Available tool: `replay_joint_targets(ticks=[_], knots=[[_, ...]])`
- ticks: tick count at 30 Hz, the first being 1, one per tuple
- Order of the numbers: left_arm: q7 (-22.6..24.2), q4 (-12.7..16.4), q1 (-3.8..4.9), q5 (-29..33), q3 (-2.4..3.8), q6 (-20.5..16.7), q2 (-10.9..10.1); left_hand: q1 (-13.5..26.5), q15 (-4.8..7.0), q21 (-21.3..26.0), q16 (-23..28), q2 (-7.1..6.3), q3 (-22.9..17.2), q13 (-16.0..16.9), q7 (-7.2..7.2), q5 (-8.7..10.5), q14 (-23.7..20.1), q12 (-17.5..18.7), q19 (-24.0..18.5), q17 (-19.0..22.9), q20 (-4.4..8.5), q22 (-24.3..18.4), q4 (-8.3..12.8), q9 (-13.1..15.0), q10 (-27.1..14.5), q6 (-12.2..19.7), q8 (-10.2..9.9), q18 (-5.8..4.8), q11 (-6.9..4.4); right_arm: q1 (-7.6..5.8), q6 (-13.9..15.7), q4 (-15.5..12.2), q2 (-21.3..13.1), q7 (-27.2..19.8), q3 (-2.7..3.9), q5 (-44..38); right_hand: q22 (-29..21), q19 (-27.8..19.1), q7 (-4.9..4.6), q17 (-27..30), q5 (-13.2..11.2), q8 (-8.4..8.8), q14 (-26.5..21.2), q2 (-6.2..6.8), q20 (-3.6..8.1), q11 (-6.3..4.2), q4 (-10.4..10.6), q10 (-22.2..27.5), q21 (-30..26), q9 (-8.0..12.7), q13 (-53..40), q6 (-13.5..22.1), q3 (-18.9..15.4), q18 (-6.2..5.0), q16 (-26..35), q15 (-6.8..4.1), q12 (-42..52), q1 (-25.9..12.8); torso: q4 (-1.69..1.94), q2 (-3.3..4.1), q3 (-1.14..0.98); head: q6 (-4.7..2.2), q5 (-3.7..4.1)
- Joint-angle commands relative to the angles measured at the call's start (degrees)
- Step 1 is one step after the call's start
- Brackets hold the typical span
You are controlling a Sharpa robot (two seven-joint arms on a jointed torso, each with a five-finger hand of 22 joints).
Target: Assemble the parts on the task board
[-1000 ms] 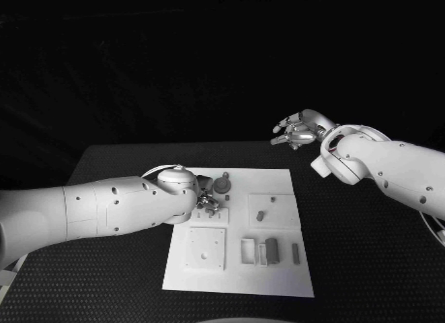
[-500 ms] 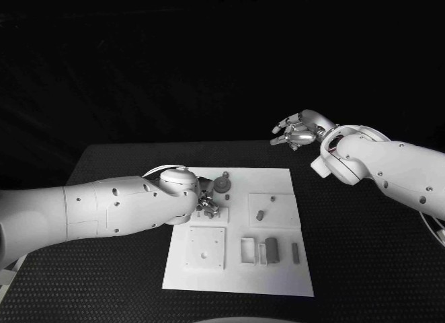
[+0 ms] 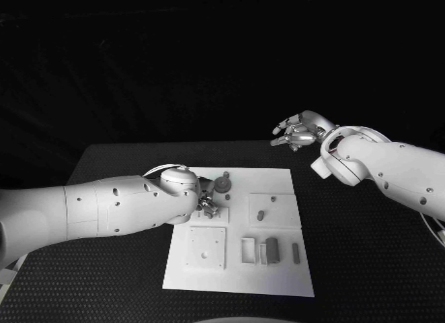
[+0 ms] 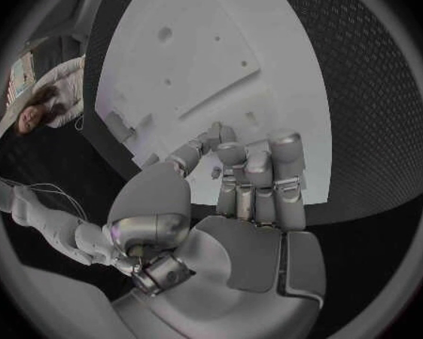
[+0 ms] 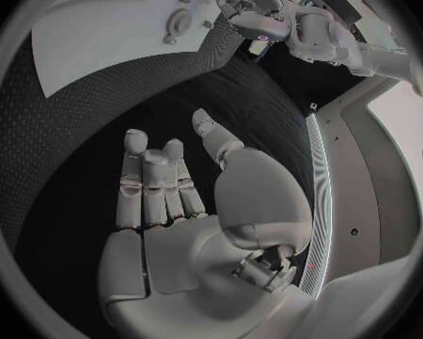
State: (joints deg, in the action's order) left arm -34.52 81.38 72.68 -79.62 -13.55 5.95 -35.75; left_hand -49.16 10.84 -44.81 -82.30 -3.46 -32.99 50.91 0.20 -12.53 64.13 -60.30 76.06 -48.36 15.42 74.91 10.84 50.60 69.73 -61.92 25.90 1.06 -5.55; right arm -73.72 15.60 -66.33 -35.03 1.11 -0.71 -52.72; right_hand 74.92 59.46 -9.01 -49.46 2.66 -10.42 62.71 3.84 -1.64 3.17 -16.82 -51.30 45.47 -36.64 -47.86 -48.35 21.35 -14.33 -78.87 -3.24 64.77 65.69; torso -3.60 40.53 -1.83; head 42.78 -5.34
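The white task board [image 3: 271, 182] lies in the middle of the black table. My left hand [image 3: 207, 202] is low over its left side, fingers curled, and pinches a grey round part [image 3: 222, 180] that stands up just past the fingertips. In the left wrist view the fingers [image 4: 254, 177] are curled over the board [image 4: 202, 53], with the thumb meeting them. My right hand [image 3: 300, 131] hangs high past the board's far right corner, holding nothing. Its fingers [image 5: 150, 181] are partly bent and the thumb is apart.
A short grey peg [image 3: 260, 215] stands in a raised square plate [image 3: 281, 202]. Another square plate [image 3: 205, 247], a white frame [image 3: 248, 250], a grey block [image 3: 272, 249] and a slim bar [image 3: 295, 252] sit near the front. Black table surrounds the board.
The grey part in my left hand has turned from tilted to more upright, and the hand has shifted slightly. The right hand has stayed in place.
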Motion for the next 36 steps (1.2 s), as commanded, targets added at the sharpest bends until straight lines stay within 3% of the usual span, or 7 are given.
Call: replay_joint_targets(ticks=[1,5,8,21,29,36], knots=[[0.4,-0.1,-0.12,-0.5,-0.09,1.1,0.0,-3.7,0.47,0.0,-0.3,3.23,-2.7,-0.1,0.71,0.32,0.2,-0.1,0.0,0.1,0.32,1.0,2.2,0.0,-0.4,-0.3,-0.3,3.57,0.16,0.04,-0.5,0.0,0.0,-0.2,0.04,0.1,0.4,0.0,-0.39,0.1,0.1,0.07,-0.6,-0.41,-0.35,-0.2,0.0,0.3,-0.3,0.0,0.1,-0.1,-0.5,-0.67,-0.2,-0.01,0.3,-0.2,-0.01,-0.01,-0.02,0.04,-0.01],[0.6,-0.2,-0.12,0.3,-0.08,0.6,-0.1,-4.0,0.46,0.0,-0.3,3.25,-2.7,-0.1,0.7,0.33,0.2,-0.1,0.0,0.1,0.33,1.0,2.3,-0.1,-0.4,-0.4,-0.4,3.58,0.16,0.05,-0.5,0.0,0.0,-0.2,0.04,0.1,0.4,0.0,-0.39,0.1,0.1,0.08,-0.6,-0.42,-0.35,-0.2,0.0,0.3,-0.3,0.0,0.1,-0.1,-0.5,-0.67,-0.2,-0.01,0.3,-0.2,-0.01,-0.01,-0.02,0.05,0.0],[0.7,-0.3,-0.12,1.3,-0.07,-3.2,-0.6,-4.3,0.47,0.0,-0.4,3.47,-2.8,-0.1,0.69,0.32,0.3,-0.2,0.1,0.1,0.33,1.1,2.4,-0.3,-0.3,-0.6,-0.5,3.57,0.15,0.06,-0.4,0.0,0.0,-0.2,0.04,0.1,0.4,0.0,-0.39,0.1,0.1,0.08,-0.6,-0.43,-0.35,-0.2,0.0,0.3,-0.3,0.0,0.1,-0.1,-0.5,-0.67,-0.2,0.0,0.3,-0.2,-0.02,-0.01,-0.01,0.04,-0.05],[0.6,0.9,-0.21,8.8,-0.07,-12.5,-3.1,-4.5,0.58,0.0,-0.4,4.02,-2.7,-0.2,0.52,-0.6,0.4,-0.1,0.2,0.3,0.3,1.0,2.3,-0.5,-0.1,-1.5,-0.3,3.49,0.0,0.09,-0.5,0.0,-0.3,-0.2,0.04,0.1,0.4,0.0,-0.38,0.1,0.1,0.09,-0.6,-0.47,-0.34,-0.2,0.0,0.3,-0.3,0.0,0.1,-0.1,-0.5,-0.67,-0.2,-0.01,0.3,-0.3,0.03,0.0,-0.03,0.06,0.13],[0.9,2.2,-0.87,9.4,-0.07,-14.6,-3.7,-4.3,0.91,-0.2,-0.6,3.37,-2.4,-0.3,0.16,-1.21,1.1,-0.3,0.8,0.4,0.41,1.0,2.1,-0.5,0.6,-2.4,0.0,3.57,-0.34,0.12,-0.5,0.0,-0.4,-0.2,0.04,0.1,0.4,0.0,-0.38,0.1,0.1,0.09,-0.6,-0.47,-0.33,-0.2,0.0,0.3,-0.3,0.0,0.1,-0.1,-0.5,-0.67,-0.2,-0.01,0.3,-0.2,0.14,-0.02,-0.04,0.19,0.0],[1.0,2.8,-1.27,8.6,-0.09,-16.3,-3.6,-3.7,1.27,-0.4,-0.8,3.07,-2.2,-0.3,-0.28,-1.38,1.6,-0.5,1.3,0.4,0.46,1.0,1.2,-0.3,1.1,-3.3,0.9,3.63,-0.75,0.12,-0.5,0.0,-0.5,-0.2,0.04,0.1,0.4,0.0,-0.38,0.1,0.1,0.1,-0.6,-0.47,-0.32,-0.2,0.0,0.3,-0.3,0.0,0.1,-0.1,-0.5,-0.67,-0.2,-0.01,0.3,-0.2,0.03,-0.02,-0.06,0.15,-0.15]])
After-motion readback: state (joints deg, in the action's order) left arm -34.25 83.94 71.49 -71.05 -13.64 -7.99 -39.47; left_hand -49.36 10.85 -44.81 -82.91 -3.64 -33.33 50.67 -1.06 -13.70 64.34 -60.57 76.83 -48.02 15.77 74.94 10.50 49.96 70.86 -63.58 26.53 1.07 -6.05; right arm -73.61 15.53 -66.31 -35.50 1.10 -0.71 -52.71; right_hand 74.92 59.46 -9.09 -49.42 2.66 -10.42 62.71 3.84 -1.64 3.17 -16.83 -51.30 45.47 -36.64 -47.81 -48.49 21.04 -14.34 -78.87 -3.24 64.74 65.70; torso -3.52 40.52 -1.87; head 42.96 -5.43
